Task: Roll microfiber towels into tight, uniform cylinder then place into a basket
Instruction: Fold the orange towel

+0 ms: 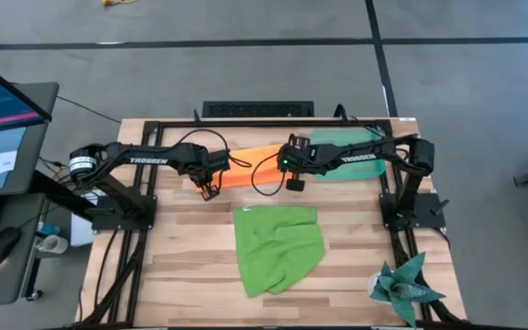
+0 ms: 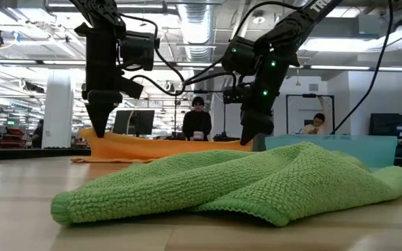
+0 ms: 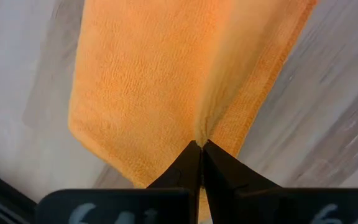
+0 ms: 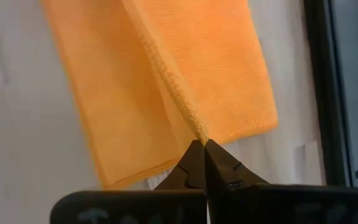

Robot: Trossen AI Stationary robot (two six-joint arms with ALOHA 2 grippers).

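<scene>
The orange towel lies as a folded strip at the table's far middle, between my two grippers; it also shows in the low view. My left gripper is shut on its left part, my right gripper on its right part. The lime green towel lies rumpled on the table nearer the front. The translucent teal basket stands at the far right, partly under my right arm. My left gripper pinches a raised fold of the orange towel between its two shut fingertips, coming from above and pointing down. The cloth puckers at the tips. The rest of the towel lies on the table. My right gripper pinches a raised fold of the towel between its two shut fingertips, coming from above and pointing down. The fold runs up as a ridge to the tips. The rest of the towel lies on the table.
A dark teal spiky potted plant stands at the near right corner. A black frame runs along the table's far edge and sides. Bare wood shows at the near left. People sit in the room behind.
</scene>
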